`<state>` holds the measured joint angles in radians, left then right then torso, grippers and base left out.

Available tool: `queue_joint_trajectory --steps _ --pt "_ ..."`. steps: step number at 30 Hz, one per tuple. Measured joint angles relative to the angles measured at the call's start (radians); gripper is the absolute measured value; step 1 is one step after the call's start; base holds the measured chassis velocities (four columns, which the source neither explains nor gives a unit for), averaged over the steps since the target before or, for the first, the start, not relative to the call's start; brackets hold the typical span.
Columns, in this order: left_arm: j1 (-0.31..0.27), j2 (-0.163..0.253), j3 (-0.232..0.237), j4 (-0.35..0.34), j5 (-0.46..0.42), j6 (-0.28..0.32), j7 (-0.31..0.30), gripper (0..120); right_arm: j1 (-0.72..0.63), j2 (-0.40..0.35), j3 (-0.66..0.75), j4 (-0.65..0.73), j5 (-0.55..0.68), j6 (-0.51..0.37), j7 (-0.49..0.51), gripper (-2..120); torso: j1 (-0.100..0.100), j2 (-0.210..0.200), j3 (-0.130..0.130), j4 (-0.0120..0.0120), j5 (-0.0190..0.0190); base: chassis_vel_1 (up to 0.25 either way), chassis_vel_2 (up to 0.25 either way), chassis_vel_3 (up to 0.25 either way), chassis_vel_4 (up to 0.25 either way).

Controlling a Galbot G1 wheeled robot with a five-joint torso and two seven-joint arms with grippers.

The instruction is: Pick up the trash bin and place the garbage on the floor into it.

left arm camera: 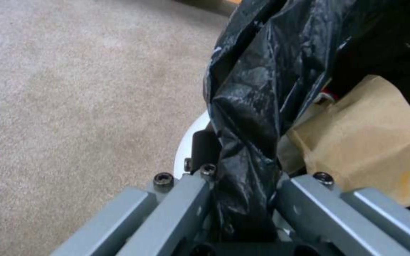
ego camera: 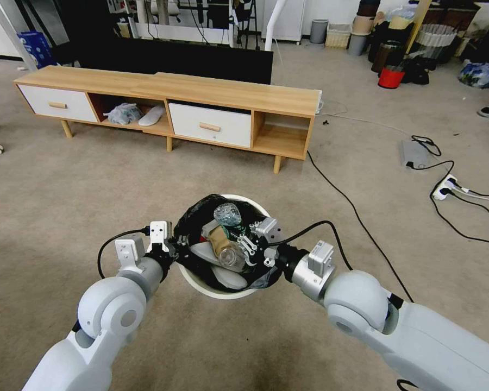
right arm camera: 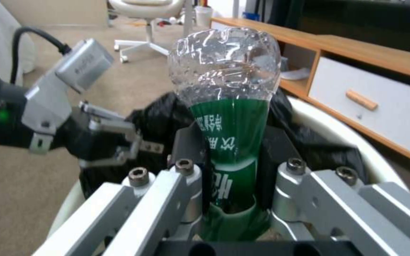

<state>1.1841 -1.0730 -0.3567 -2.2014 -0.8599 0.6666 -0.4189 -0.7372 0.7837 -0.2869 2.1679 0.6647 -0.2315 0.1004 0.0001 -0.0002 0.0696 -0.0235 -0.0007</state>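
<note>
The right gripper (right arm camera: 233,199) is clamped around the green-labelled clear bottle (right arm camera: 226,106), one finger on each side of the label, and holds it above the mouth of the trash bin (ego camera: 239,293). In the head view the bottle's clear end rises above the litter already inside.

Across the bin, the left gripper (left arm camera: 243,213) is pinched on the black garbage bag (left arm camera: 252,106) where it folds over the white rim, holding the bin on that side. Just inside the liner lies crumpled tan paper (left arm camera: 371,142).

The bin is between the two arms on the floor (ego camera: 92,206), directly in front of the robot. Beyond it stands a low wooden cabinet (ego camera: 201,92) with white drawers. Black cables (ego camera: 353,206) cross the carpet to the robot's right.

Step in hand, by judgement: depositing the bottle. The bin is already gripped and partly filled.

Next move requires: spreading the right fingers so the bottle drops among the contents, with the left grip kept firm so the bin does not tip. No further litter is visible on the carpet nearby.
</note>
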Motion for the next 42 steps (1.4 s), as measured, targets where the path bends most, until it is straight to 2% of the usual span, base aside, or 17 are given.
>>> queue_joint_trajectory --steps 9,31,38,40,42 --pt "0.005 -0.003 -0.003 -0.008 0.004 0.0 0.001 0 0.049 0.022 -0.035 -0.022 0.008 0.0 0.004 16 0.0 0.0 0.0 0.0003 0.0003 0.0 0.0 0.0 0.0" --pt "0.004 -0.003 -0.006 -0.01 -0.001 -0.003 0.002 0 0.042 0.033 -0.045 -0.046 0.003 0.003 0.014 16 0.0 0.0 0.0 0.0001 0.0006 0.0 0.0 0.0 0.0" --pt "0.007 -0.003 -0.007 -0.011 -0.002 -0.004 0.002 0 0.042 0.037 -0.048 -0.048 0.002 0.004 0.014 23 0.0 0.0 0.0 0.0 0.0005 0.0 0.0 0.0 0.0" --pt "0.007 -0.003 -0.007 -0.011 -0.002 -0.004 0.001 0 0.042 0.036 -0.048 -0.048 0.002 0.004 0.014 33 0.0 0.0 0.0 0.0001 0.0006 0.0 0.0 0.0 0.0" --pt "0.007 -0.002 -0.007 -0.011 -0.002 -0.004 0.001 0 0.042 0.036 -0.048 -0.048 0.002 0.004 0.014 38 0.0 0.0 0.0 0.0 0.0006 0.0 0.0 0.0 0.0"
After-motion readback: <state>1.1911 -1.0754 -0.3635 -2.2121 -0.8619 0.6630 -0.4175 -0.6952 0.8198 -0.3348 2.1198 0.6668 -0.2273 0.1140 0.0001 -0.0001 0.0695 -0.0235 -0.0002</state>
